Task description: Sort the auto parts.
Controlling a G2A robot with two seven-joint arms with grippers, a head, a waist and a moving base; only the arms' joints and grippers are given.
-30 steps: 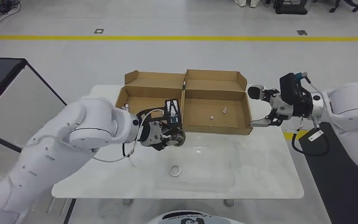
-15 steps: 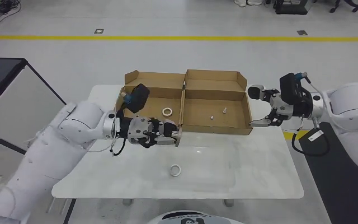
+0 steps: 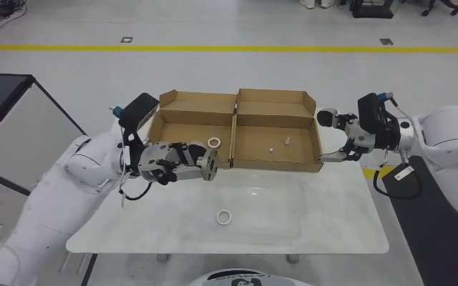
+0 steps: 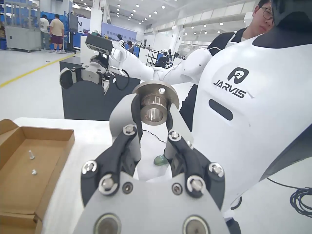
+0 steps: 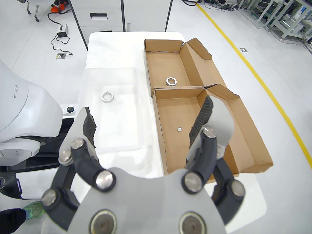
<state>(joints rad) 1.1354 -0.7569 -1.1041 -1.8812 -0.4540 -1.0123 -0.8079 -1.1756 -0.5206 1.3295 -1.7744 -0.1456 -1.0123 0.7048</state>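
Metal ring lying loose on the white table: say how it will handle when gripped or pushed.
The metal ring looks like solid polished steel, so it is probably rigid and fairly heavy for its size. It lies flat on the smooth table, so a push would likely slide it, not roll it. Its low, shiny wall may slip in a pinch.

Left tool (image 4: 153, 114) clamps the bushing (image 4: 156, 93) (held sideways); right tool (image 5: 148, 115) gapes.
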